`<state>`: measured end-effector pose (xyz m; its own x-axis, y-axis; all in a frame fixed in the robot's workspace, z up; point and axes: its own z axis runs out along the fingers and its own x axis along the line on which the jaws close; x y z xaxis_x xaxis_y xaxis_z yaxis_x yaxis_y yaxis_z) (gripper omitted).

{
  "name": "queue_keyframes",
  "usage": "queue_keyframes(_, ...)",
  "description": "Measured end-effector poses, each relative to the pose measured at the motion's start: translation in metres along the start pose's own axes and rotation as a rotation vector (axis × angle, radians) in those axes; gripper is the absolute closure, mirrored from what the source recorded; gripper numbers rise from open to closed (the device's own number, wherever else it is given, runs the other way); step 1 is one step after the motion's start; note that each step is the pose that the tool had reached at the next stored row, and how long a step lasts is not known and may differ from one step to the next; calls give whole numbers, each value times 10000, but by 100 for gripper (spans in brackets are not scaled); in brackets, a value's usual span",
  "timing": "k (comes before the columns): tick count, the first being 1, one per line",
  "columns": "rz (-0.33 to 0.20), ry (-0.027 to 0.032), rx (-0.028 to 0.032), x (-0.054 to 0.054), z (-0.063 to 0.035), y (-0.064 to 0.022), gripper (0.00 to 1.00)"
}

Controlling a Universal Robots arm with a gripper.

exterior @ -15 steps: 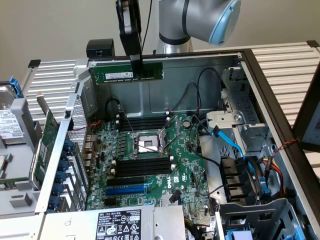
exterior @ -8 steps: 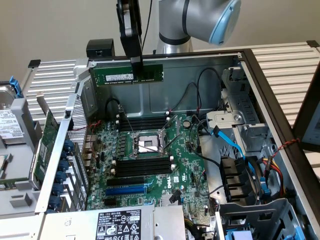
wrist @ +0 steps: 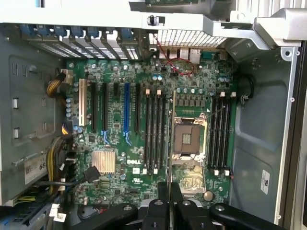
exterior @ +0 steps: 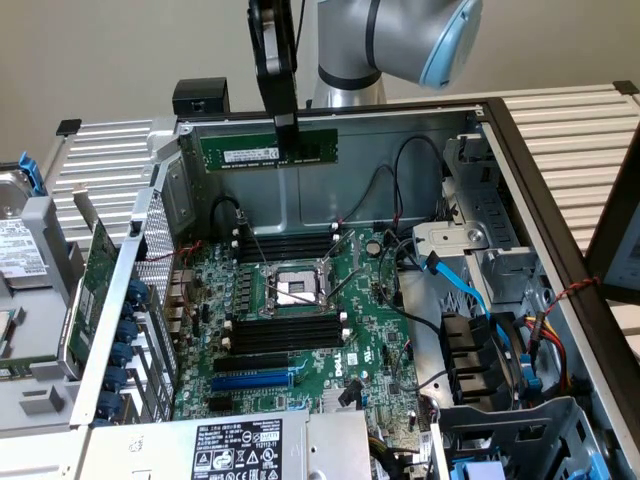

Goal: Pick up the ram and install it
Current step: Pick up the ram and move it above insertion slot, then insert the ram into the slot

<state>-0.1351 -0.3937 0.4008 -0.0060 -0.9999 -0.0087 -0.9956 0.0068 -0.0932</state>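
Observation:
The ram (exterior: 250, 151), a long green stick with a white label, hangs level and edge-down above the open computer case, in front of its back wall. My gripper (exterior: 286, 138) comes down from above and is shut on the stick near its right-hand part. Below it lies the green motherboard (exterior: 370, 330) with the CPU socket (exterior: 290, 290) and black memory slots on either side (exterior: 285, 245) (exterior: 285, 332). In the wrist view the ram (wrist: 171, 143) appears edge-on as a thin line over the socket area, clamped between the black fingers (wrist: 163, 203), with memory slots (wrist: 156, 132) (wrist: 220, 132) to each side.
A larger green expansion card (exterior: 95, 280) stands outside the case at the exterior view's left. Blue cables (exterior: 470, 290) and drive bays sit at the right. The power supply (exterior: 235, 450) lies along the front edge. Black wires cross the board near the socket.

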Motion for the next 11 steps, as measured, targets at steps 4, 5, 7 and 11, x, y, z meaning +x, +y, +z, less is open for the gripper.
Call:
queue_keyframes(4, 1, 1, 0, -5, 5, -11, 86)
queue_keyframes(5, -1, 1, 0, -5, 5, -11, 86)
queue_keyframes(7, -5, 1, 0, -5, 5, -12, 86)
queue_keyframes(11, -8, 1, -1, -5, 5, -12, 86)
